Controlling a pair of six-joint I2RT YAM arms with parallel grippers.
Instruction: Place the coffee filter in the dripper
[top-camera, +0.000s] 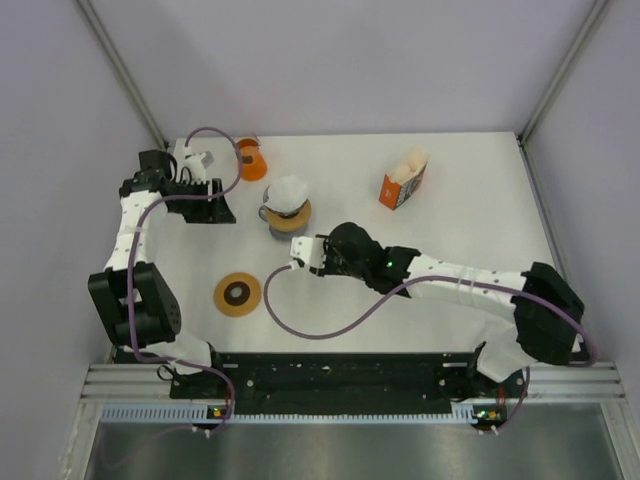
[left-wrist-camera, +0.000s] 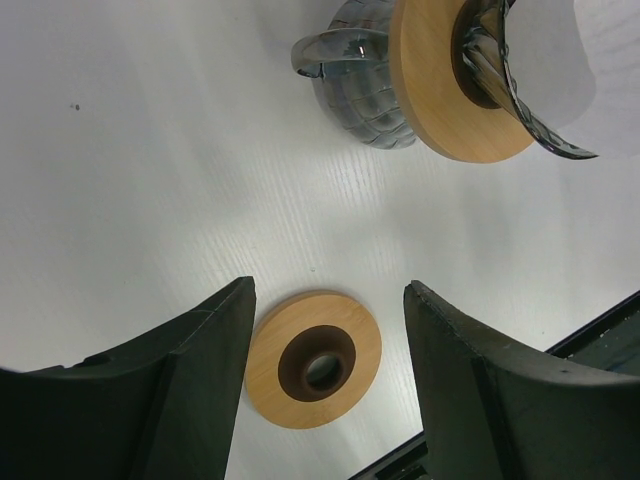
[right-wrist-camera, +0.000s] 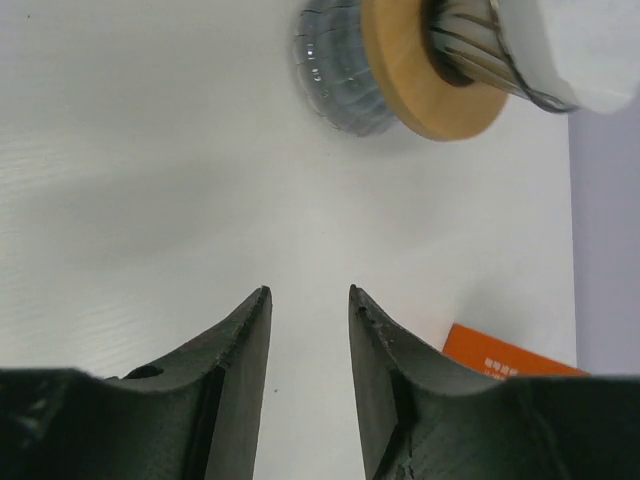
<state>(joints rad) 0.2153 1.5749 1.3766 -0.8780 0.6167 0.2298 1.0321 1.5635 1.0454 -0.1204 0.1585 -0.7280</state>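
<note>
Wooden ring (top-camera: 237, 294) and orange box (top-camera: 403, 186) flank dripper (top-camera: 296, 216).

The top edge of the left wrist view cuts off the dripper (left-wrist-camera: 440, 90) and the coffee filter (left-wrist-camera: 545, 55) inside it. One of the left gripper's (left-wrist-camera: 330, 287) fingers (left-wrist-camera: 170, 400) covers the left rim of the wooden ring (left-wrist-camera: 313, 338).

In the right wrist view the dripper and filter also run out of frame. The orange box (right-wrist-camera: 505, 355) shows only a corner behind the right gripper (right-wrist-camera: 308, 291), and its print is too small to read.

From above, a cable (top-camera: 215, 130) crosses the orange cup (top-camera: 254, 163).
</note>
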